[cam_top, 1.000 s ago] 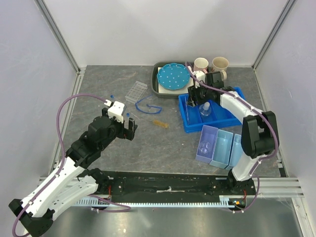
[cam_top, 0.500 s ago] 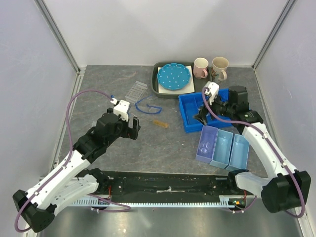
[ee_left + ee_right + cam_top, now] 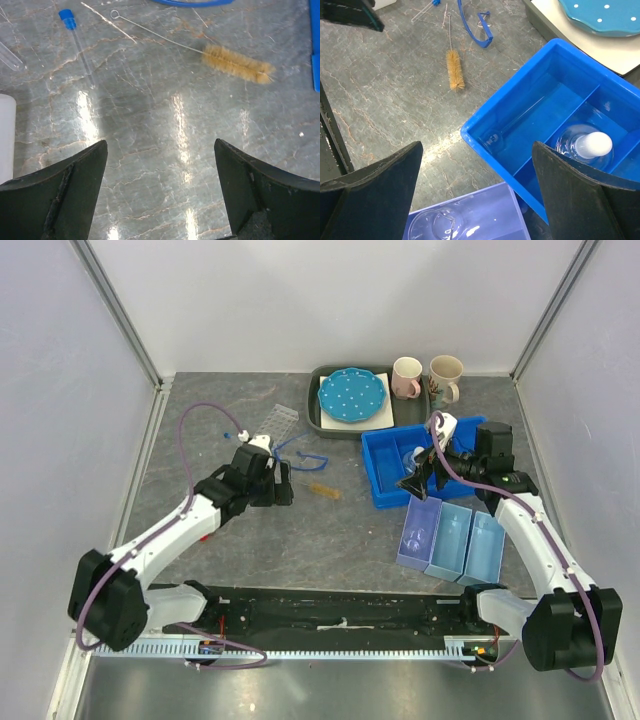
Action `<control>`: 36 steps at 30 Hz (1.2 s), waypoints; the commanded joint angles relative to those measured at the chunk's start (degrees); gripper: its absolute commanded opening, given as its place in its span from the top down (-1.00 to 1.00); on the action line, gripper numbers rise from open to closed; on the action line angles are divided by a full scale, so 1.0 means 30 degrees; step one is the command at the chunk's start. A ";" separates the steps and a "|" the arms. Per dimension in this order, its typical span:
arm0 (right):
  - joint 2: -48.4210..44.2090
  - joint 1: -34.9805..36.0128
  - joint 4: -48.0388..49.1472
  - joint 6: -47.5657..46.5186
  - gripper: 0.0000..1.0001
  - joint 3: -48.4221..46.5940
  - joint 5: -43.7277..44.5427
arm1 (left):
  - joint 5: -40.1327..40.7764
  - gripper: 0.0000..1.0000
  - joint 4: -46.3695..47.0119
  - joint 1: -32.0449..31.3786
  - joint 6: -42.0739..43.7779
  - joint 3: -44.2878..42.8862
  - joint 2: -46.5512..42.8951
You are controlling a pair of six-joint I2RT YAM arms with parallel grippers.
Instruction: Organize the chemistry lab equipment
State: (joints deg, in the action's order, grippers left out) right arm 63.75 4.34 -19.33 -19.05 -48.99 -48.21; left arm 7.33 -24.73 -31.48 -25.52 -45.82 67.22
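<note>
In the overhead view the left gripper [image 3: 275, 486] is seen left of centre, over the bare grey table [image 3: 340, 530]. Its jaws are spread wide and nothing is held between them, as is confirmed by the left wrist view. In that view the tube brush [image 3: 238, 63], with tan bristles, is found at the upper right, above the gap between the fingers and well apart from them. Its thin wire handle is laid out toward the upper left. A blue-capped tube [image 3: 79, 45] is seen at the upper left, above the left-hand finger and apart from it.

The right gripper [image 3: 416, 483] is placed right of centre in the overhead view, at the lower edge of the blue tray [image 3: 383, 455]. Its jaws are likewise parted and empty. In the right wrist view the tray takes up the right half. A clear flask with a white stopper [image 3: 585, 147] is seen in a compartment at the right, just above the right-hand finger. A thin rod [image 3: 517, 120] is laid in the adjoining compartment. At the bottom edge, between the fingers, a second clear flask [image 3: 440, 222] is seen in a lavender bin [image 3: 492, 212].

In the overhead view the clear test-tube rack [image 3: 277, 425] is found above the left gripper, with a pair of blue-framed safety glasses [image 3: 300, 452] just to the lower right of it.
</note>
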 commanded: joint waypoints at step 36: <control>-0.0214 -0.0040 -0.0001 -0.0476 -0.95 -0.0720 -0.1246 | -0.0685 -0.95 -0.2625 1.4301 0.1973 -0.1747 -0.2194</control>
State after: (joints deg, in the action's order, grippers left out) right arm 63.68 4.32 -19.42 -19.25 -48.99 -49.50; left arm 10.26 -34.98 8.14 -19.27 -51.86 60.86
